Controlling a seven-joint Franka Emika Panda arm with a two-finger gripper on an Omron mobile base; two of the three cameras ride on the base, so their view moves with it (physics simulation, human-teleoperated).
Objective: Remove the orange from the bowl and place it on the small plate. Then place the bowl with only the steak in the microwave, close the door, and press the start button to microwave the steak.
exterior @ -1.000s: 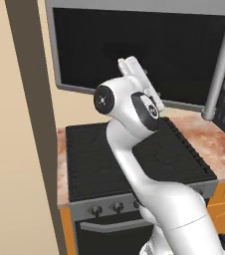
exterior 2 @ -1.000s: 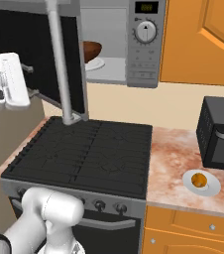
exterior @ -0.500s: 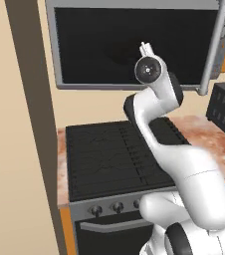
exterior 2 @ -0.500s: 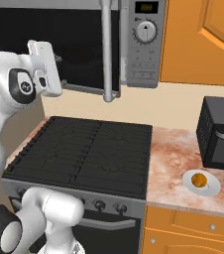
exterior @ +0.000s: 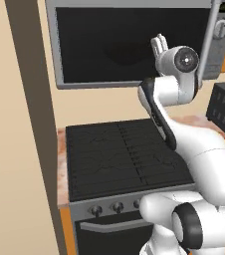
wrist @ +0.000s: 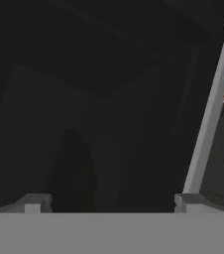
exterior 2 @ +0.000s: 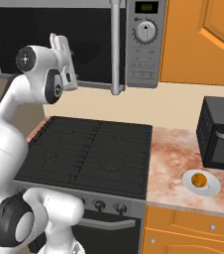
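Observation:
The microwave [exterior 2: 139, 44] hangs above the stove, and its door [exterior 2: 44, 44] of dark glass now lies flat against its front or very nearly so. The long bar handle [exterior 2: 115, 47] stands beside the side panel with the dial [exterior 2: 145, 32]. My gripper [exterior: 158, 45] is open and empty, its fingertips [wrist: 34, 201] wide apart right at the door glass [wrist: 109, 109], left of the handle [wrist: 210, 114]. The orange [exterior 2: 199, 179] rests on the small plate [exterior 2: 209, 187] on the counter at the right. The bowl and the steak are hidden behind the dark door.
A black stove top [exterior 2: 89, 154] lies under the arm, with knobs along its front. A black toaster oven [exterior 2: 222, 134] stands at the back right of the marbled counter [exterior 2: 168, 163]. An orange wall cabinet [exterior 2: 203, 39] is right of the microwave. A beige wall panel [exterior: 20, 124] rises at the left.
The door has swung from partly open to flat or nearly flat against the microwave. My arm followed it, the hand moving toward the microwave front and staying at the glass.

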